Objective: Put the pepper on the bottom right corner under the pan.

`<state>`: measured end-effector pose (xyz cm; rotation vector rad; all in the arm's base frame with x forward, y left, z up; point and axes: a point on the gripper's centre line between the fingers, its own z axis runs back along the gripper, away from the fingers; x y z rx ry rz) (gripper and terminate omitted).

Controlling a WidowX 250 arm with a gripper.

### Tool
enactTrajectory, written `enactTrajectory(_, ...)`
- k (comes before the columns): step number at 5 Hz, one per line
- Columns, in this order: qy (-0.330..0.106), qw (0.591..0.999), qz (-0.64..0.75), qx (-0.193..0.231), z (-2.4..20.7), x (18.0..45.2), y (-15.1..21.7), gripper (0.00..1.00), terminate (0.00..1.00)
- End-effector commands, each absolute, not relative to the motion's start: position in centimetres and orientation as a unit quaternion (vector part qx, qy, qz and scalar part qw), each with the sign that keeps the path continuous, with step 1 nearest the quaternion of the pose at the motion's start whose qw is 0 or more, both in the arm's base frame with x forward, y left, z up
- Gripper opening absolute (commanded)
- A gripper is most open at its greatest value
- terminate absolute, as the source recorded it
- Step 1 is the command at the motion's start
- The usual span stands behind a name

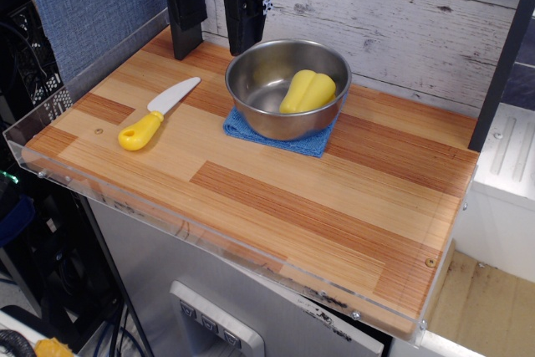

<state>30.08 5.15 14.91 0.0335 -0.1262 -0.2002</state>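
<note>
1. The pan (288,88), taken as landmark, is shown toward the back of the striped wooden board (251,190), seated on a folded blue cloth (280,138) that shows at its near rim; the cloth is judged to keep the steel bowl from sliding.
2. The pepper (307,91) is seen lying inside the pan, tilted against the far-right inner wall, its lobes turned upward. It is judged not yet lifted, so the task is considered to be at its start.
3. The gripper (216,27) is shown just behind and to the left of the pan, raised above the board. Its 2 dark fingers (185,14) hang straight down and are held apart, with wood visible between them; nothing is clasped.
4. The arm above the fingers is cut off by the picture's top edge, so its further pose cannot be told.
5. The bottom right corner (422,277) is found well apart from the pan, toward the near right, marked by a small screw and bounded by the clear acrylic rim (109,194). It is bare.
6. A yellow-handled toy knife (157,114) lies to the left of the pan, apart from it, and is judged to play no part.
7. A reach over the rim and into the bowl is judged to be called for next.
</note>
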Motion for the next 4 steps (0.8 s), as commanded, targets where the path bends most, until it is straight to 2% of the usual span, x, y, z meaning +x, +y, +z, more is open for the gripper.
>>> enactTrajectory(1, -0.063, 0.993, -0.100, 0.017, 14.9, 30.1, 5.1, 1.00, 0.00)
enactTrajectory(2, -0.060, 0.992, -0.101, 0.033, 15.1, 32.2, 4.9, 1.00, 0.00)
enactTrajectory(4, -0.031, 0.992, -0.116, 0.048, 11.9, 35.6, 3.8, 1.00, 0.00)
